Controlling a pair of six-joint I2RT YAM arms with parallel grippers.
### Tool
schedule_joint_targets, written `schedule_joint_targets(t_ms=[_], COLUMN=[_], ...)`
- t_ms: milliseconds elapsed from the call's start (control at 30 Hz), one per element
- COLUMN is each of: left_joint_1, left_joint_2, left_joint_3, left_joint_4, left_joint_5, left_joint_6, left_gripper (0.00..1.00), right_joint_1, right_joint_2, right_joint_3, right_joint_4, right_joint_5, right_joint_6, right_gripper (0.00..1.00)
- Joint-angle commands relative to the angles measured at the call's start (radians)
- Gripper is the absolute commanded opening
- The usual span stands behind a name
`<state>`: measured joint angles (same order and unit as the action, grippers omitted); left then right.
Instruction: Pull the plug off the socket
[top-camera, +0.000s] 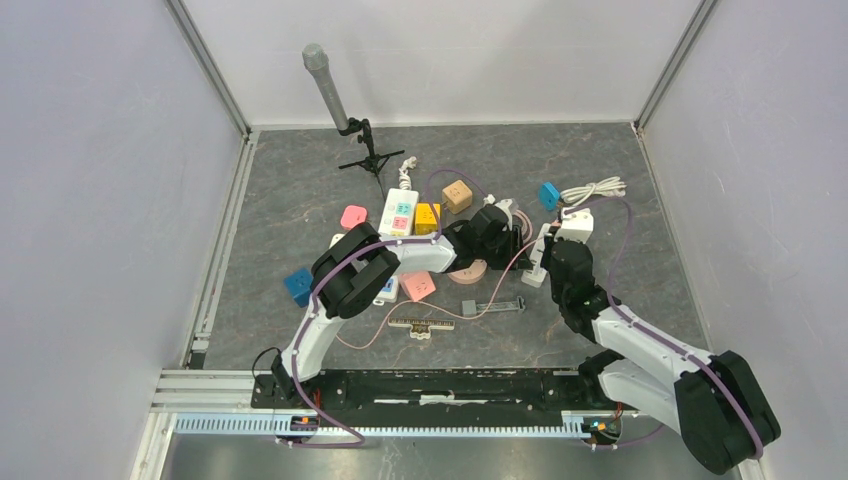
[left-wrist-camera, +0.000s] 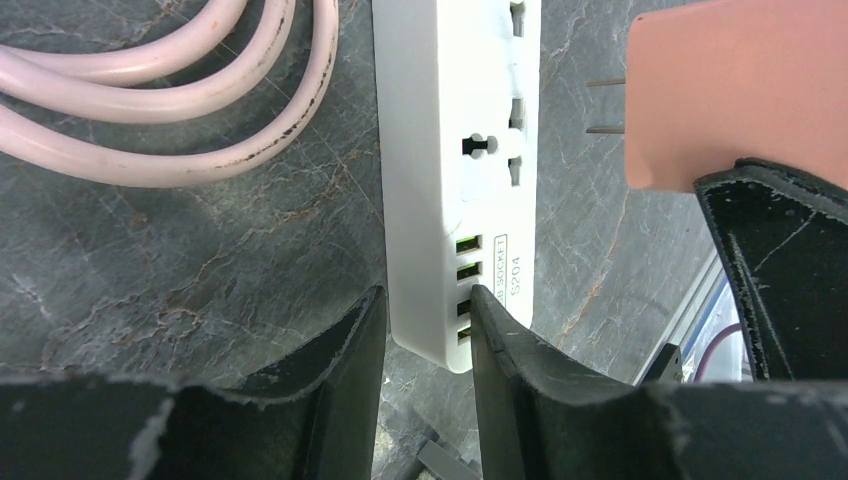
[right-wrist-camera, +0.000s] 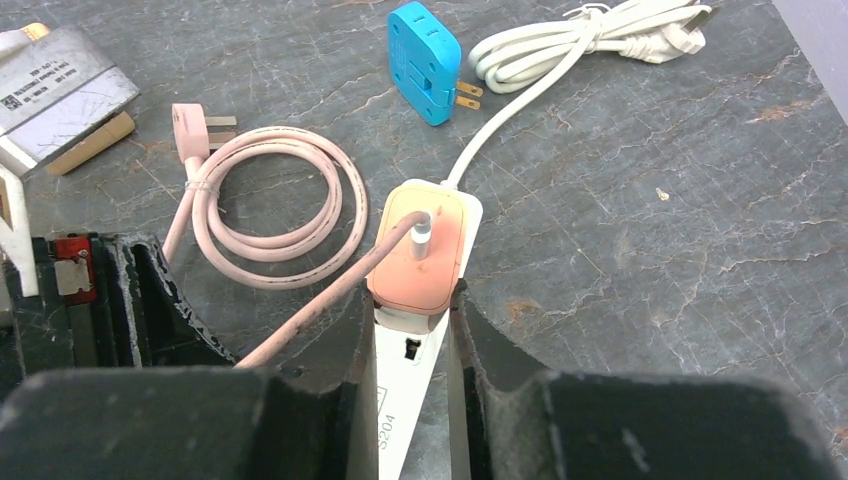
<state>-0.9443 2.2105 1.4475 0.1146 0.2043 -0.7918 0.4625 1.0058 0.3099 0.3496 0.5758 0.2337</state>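
The white socket strip (left-wrist-camera: 450, 120) lies on the grey table, and my left gripper (left-wrist-camera: 428, 300) is shut on its USB end. The pink plug (left-wrist-camera: 740, 90) hangs beside and above the strip with both metal prongs bare, clear of the slots. My right gripper (right-wrist-camera: 410, 298) is shut on that plug (right-wrist-camera: 420, 250), one finger on each side, with the strip (right-wrist-camera: 405, 400) below it. The plug's pink cable (right-wrist-camera: 270, 200) runs off to the front left. In the top view both grippers meet at the strip (top-camera: 540, 258), right of centre.
A blue adapter (right-wrist-camera: 425, 60) and a bundled white cord (right-wrist-camera: 580, 35) lie just beyond the strip. Another white strip (top-camera: 397, 212), coloured cubes (top-camera: 457, 195), a ruler (top-camera: 422, 325) and a grey bar (top-camera: 495, 307) lie around centre. A microphone stand (top-camera: 345, 110) rises at the back.
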Motion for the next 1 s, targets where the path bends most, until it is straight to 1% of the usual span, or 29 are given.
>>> schedule_joint_targets(t_ms=[0,67,200,433,533,667,800,967], left_joint_1=[-0.001,0.005,0.016,0.033,0.038,0.041,0.042,0.043], left_joint_2=[0.067,0.042,-0.054,-0.203,-0.264,-0.352,-0.469,-0.635], left_joint_3=[-0.038,-0.02,0.015,0.012,-0.023,-0.088,-0.167,-0.267], left_joint_4=[-0.248,-0.283,-0.328,-0.372,-0.378,-0.375,-0.375,-0.387], left_joint_5=[-0.065,-0.058,-0.063,-0.129,-0.17,-0.227,-0.298,-0.385], left_joint_6=[0.05,0.054,0.078,0.098,0.098,0.093,0.094,0.101], left_gripper=[0.42,0.43,0.48,0.63,0.66,0.69,0.71,0.76], right_joint_1=[-0.004,-0.004,-0.004,-0.004,-0.004,-0.007,-0.039,-0.085], right_joint_2=[-0.024,-0.041,-0.07,-0.102,-0.093,-0.049,0.015,0.102], right_joint_3=[0.009,0.025,0.06,0.117,0.154,0.19,0.185,0.17], right_joint_4=[0.023,-0.014,-0.108,-0.275,-0.374,-0.497,-0.548,-0.566], right_joint_5=[-0.004,-0.001,0.002,-0.007,0.033,0.149,0.194,0.172], right_joint_6=[0.008,0.011,0.017,0.066,0.108,0.156,0.203,0.237], right_gripper=[0.0,0.0,0.0,0.0,0.0,0.0,0.0,0.0])
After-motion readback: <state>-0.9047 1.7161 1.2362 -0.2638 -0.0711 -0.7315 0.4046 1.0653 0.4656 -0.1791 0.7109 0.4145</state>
